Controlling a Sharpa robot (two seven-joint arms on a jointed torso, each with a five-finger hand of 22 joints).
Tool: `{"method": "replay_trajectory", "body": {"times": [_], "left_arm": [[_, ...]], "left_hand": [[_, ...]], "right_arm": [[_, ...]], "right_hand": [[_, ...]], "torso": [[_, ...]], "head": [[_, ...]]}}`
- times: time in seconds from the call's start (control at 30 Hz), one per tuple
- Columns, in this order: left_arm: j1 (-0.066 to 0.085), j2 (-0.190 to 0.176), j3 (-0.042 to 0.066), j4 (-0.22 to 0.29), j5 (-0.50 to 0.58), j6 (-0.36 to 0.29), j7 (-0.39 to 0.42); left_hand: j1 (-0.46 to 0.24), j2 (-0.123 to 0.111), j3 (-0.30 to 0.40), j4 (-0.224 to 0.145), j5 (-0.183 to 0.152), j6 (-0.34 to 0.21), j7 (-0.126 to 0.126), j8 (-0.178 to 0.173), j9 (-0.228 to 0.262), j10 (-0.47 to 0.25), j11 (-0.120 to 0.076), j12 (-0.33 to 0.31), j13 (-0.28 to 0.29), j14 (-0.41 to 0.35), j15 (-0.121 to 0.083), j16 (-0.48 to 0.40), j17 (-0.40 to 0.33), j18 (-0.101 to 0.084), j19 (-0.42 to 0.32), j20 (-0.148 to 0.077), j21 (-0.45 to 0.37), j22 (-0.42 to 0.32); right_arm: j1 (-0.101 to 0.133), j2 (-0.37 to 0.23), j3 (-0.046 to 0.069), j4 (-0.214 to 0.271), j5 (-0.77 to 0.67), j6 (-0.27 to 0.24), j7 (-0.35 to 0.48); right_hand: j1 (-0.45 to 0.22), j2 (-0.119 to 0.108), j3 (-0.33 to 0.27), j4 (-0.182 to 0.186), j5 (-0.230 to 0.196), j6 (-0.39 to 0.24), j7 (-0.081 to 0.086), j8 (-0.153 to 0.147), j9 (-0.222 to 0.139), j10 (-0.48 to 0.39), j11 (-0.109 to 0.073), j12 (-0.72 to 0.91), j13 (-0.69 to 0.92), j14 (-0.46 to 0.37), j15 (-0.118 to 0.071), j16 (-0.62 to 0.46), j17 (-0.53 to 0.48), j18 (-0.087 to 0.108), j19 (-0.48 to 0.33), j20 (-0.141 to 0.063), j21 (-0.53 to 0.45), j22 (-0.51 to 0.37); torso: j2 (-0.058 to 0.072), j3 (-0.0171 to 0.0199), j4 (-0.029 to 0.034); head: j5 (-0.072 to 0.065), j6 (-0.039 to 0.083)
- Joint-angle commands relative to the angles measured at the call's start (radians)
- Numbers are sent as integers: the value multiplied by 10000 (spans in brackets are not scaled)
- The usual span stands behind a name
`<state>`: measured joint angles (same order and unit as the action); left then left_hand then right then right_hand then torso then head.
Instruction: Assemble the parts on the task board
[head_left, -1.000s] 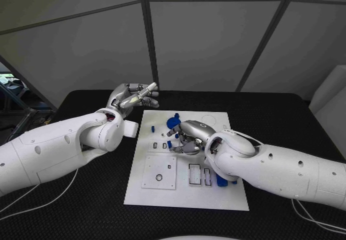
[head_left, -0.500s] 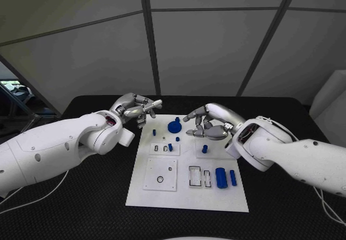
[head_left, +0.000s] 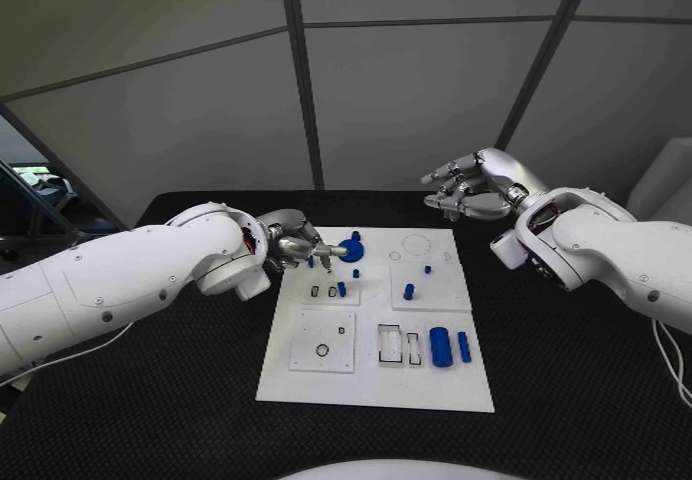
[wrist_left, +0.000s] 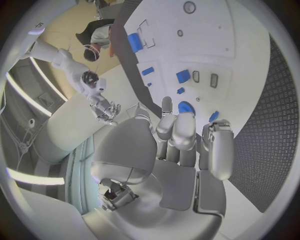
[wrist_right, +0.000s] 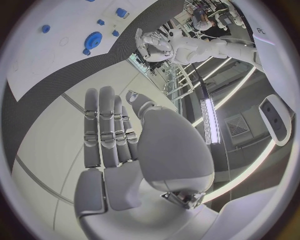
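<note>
1. Grey wall panels (head_left: 418, 100) with dark seams stand behind the black table (head_left: 577, 350).
2. The white board (head_left: 378, 385) lies in the middle of the table, its long side running away from the robot.
3. The left arm (head_left: 130, 285) comes across the table's left half, and its bulk hides that corner of the cloth.
4. The right arm (head_left: 635, 260) reaches over the far right of the table.
5. The right hand (head_left: 476, 190) hangs raised past the board's far right corner, fingers straight and slightly apart, holding nothing.
6. The left hand (head_left: 296, 243) sits at the board's far left edge, fingers curled toward the disc; whether it grips anything cannot be told.
7. A round blue disc (head_left: 351, 251) lies just beside those fingertips.
8. Two blue cylinders (head_left: 441, 347) lie side by side near the board's right edge, with smaller blue pegs (head_left: 408, 292) standing farther up.
</note>
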<state>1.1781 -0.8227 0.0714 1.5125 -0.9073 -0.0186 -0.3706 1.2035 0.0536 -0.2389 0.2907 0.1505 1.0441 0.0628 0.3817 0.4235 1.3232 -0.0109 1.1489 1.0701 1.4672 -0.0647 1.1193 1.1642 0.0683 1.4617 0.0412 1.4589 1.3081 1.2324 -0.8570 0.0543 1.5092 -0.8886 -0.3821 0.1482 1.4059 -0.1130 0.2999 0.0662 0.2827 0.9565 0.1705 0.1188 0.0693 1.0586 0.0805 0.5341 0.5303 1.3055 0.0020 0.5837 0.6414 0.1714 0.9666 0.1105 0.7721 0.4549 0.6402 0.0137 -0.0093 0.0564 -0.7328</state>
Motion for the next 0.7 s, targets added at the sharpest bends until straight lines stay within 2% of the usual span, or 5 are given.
{"method": "replay_trajectory", "body": {"times": [0.03,0.13,0.27,0.43,0.7], "left_arm": [[114,233,-117,-163,-1206,1284,-1737],[204,450,-228,-304,-1277,1504,-2015],[284,681,-319,-501,-1313,1658,-2191],[380,971,-450,-716,-1330,1782,-2297],[440,1323,-533,-983,-1336,1856,-2348]], "left_hand": [[34,153,-67,-6,-21,-269,42,136,280,-356,50,-431,-448,106,-33,16,19,-224,88,-3,-27,370],[57,203,-105,-6,-19,-443,65,225,480,-576,70,-708,-749,111,-26,20,33,-154,-10,-7,-209,37],[54,243,-130,-3,-19,-504,65,295,601,-573,69,-686,-729,112,-27,15,36,-193,98,-15,-118,228],[19,300,-179,1,-21,-540,39,441,799,-484,49,-556,-619,114,-42,12,43,-244,229,-28,4,478],[-55,329,-238,6,-25,-589,27,535,937,-433,37,-469,-548,114,-51,7,46,-271,293,-38,66,608]], "right_arm": [[55,86,12,-274,968,107,511],[72,145,13,-453,1009,84,547],[81,195,13,-556,1012,52,551],[86,252,13,-654,983,11,509],[87,348,13,-771,927,8,428]], "right_hand": [[84,-78,104,-59,-5,88,3,-93,-20,149,45,-524,-483,50,55,-595,-149,110,-56,67,-259,-156],[76,-91,149,-112,4,78,41,-163,-25,228,53,-839,-795,100,93,-1010,-220,104,-62,96,-433,-257],[59,-120,136,-179,-1,34,69,-239,-26,305,81,-1050,-1036,183,120,-1367,-250,104,-47,125,-578,-341],[42,-129,115,-204,6,3,80,-270,-27,327,95,-1109,-1116,218,132,-1506,-252,104,-33,136,-633,-373],[28,-133,89,-240,75,-54,101,-313,-28,319,119,-1178,-1210,245,153,-1688,-248,101,-27,153,-710,-416]], "torso": [[-46,1,7],[-24,6,16],[-7,13,1],[4,-1,-11],[14,4,-8]], "head": [[0,-50],[0,-57],[18,-65],[5,-107],[-10,-147]]}}
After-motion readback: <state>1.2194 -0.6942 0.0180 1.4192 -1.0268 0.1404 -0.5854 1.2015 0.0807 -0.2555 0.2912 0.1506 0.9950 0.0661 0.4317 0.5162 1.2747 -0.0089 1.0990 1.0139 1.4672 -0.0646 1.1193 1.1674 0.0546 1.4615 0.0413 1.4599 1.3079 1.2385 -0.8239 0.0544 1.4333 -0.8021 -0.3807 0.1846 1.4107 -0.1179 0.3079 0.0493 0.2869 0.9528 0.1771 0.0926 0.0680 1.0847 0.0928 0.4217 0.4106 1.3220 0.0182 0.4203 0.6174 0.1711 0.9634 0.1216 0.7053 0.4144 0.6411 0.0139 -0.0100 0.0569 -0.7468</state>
